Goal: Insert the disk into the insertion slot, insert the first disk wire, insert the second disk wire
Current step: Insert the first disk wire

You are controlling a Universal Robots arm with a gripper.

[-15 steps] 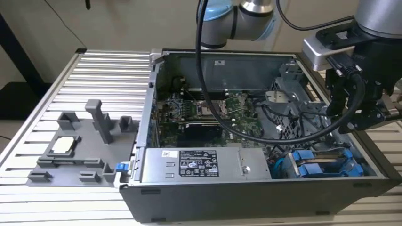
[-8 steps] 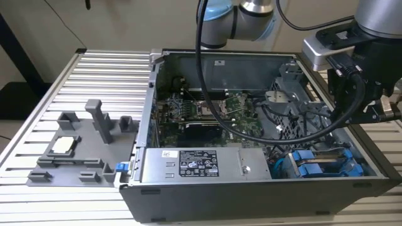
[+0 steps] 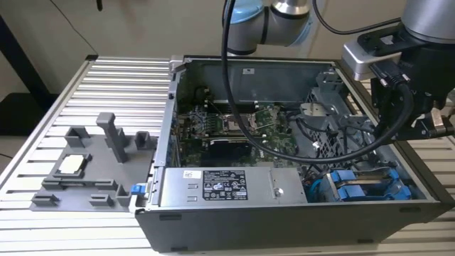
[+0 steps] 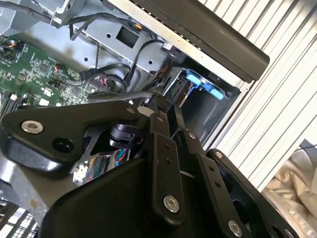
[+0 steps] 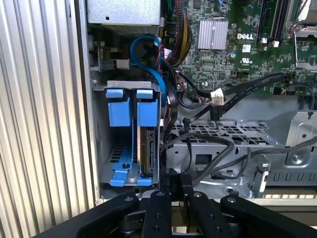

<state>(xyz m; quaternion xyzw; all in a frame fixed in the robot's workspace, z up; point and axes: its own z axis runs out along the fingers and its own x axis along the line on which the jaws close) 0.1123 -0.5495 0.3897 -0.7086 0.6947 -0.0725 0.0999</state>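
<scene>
Two blue carrier fronts (image 3: 359, 184) sit side by side in the insertion slot (image 3: 380, 169), at the corner of the open computer case (image 3: 284, 224) toward the exterior view's right. Just beside them lies the silver power-supply box (image 3: 284, 186). Its white label (image 3: 224, 184) carries dark print and symbols too small to make out. The arm (image 3: 427, 32) hangs above that end of the case.

In the second wrist view the gripper (image 4: 151, 104) has its fingers pressed together on the end of a black cable (image 4: 119, 94). One of the blue carrier fronts shows in the bay just beyond the tips, apart from them.

In the first wrist view the disk (image 5: 145, 148) stands on edge inside the insertion slot. It is in the carrier nearer the green motherboard (image 5: 247, 64), which bears white lettering. A white tag (image 5: 216, 96) wraps another cable. The gripper, pinching the black cable, is near the disk's outer end and does not touch it.
</scene>
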